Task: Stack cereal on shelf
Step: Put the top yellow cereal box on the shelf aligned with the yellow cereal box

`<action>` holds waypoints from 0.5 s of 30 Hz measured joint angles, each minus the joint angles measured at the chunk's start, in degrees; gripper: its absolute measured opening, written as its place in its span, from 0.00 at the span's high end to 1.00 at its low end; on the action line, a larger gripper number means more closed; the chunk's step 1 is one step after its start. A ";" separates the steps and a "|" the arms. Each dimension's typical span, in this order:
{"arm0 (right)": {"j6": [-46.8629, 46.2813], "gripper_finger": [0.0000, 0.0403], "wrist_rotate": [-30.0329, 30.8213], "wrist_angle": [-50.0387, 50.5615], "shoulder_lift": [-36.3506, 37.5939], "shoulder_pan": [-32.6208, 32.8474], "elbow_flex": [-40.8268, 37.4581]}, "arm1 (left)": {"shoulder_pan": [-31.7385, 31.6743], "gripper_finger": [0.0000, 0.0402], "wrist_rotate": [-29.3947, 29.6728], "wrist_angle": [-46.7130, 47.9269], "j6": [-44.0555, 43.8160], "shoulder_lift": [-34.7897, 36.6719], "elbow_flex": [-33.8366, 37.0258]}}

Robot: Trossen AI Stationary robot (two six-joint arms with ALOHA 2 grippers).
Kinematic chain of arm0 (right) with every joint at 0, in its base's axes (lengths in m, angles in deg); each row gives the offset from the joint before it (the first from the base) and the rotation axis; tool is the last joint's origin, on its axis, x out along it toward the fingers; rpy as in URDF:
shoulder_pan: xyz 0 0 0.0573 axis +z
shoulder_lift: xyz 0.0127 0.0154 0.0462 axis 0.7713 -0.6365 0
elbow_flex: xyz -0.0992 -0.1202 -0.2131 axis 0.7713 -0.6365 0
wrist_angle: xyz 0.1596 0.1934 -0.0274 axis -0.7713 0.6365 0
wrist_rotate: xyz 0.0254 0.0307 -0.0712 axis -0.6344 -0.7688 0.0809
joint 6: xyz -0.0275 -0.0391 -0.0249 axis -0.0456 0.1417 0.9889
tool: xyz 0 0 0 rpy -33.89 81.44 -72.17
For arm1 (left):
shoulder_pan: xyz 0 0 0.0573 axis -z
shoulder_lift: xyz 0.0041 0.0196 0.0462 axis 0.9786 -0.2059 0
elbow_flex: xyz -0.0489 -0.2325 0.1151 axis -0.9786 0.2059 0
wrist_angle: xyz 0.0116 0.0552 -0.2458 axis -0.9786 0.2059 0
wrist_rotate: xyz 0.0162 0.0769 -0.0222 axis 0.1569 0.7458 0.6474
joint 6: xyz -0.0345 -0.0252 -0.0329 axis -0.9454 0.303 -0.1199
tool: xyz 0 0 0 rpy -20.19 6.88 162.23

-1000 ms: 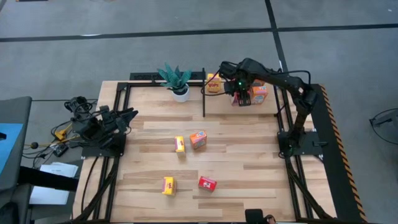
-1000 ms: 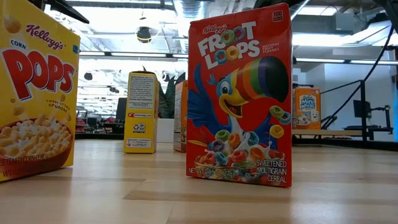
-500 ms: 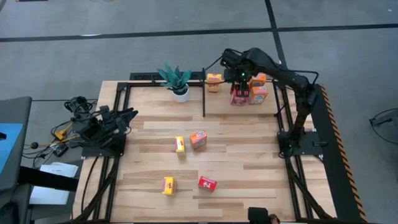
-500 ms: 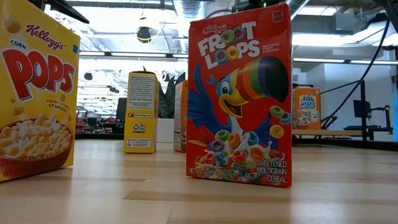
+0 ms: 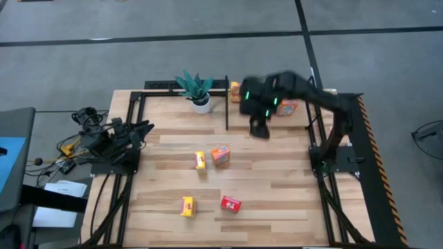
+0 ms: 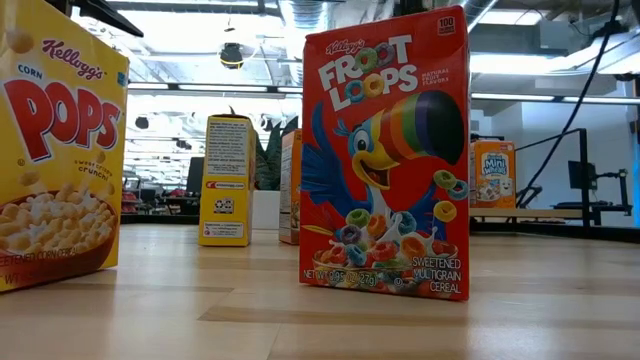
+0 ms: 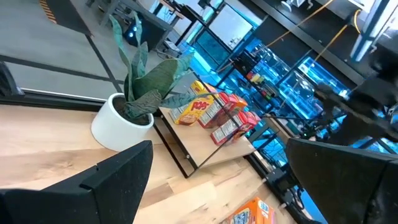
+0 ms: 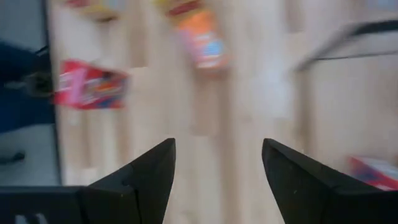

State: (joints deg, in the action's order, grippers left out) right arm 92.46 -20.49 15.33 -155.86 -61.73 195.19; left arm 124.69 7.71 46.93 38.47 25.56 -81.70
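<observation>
Cereal (image 5: 221, 154) on table, right claw (image 5: 259, 129) (open) above

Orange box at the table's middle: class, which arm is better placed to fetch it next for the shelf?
Right. The right gripper hangs open, empty, just off the shelf near the orange box. The left gripper waits at the table's left edge.

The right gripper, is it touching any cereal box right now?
Apart. The right wrist view shows the right gripper open with bare wood between its fingers, and the orange box and red box lie well beyond them.
</observation>
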 joint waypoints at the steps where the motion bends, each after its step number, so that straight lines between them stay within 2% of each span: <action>1: -2.24 0.34 0.24 0.05 0.01 2.76 -0.11 | 0.00 0.11 -0.29 0.02 0.00 0.01 -0.01; 4: -10.41 0.34 2.71 0.00 0.57 10.86 -0.03 | 0.00 0.11 -1.68 0.02 0.07 0.00 0.00; 9: -27.92 0.34 12.48 -0.93 -0.12 23.73 -0.04 | 0.00 0.11 -4.58 1.49 -0.61 0.02 0.00; 15: -42.53 0.34 21.64 -6.62 -2.44 33.13 -0.66 | 0.00 0.11 -7.01 4.20 -3.09 0.00 0.00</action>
State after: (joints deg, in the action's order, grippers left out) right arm 49.93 1.15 8.71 -158.30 -28.60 194.53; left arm 124.69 0.70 51.13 35.37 25.57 -81.70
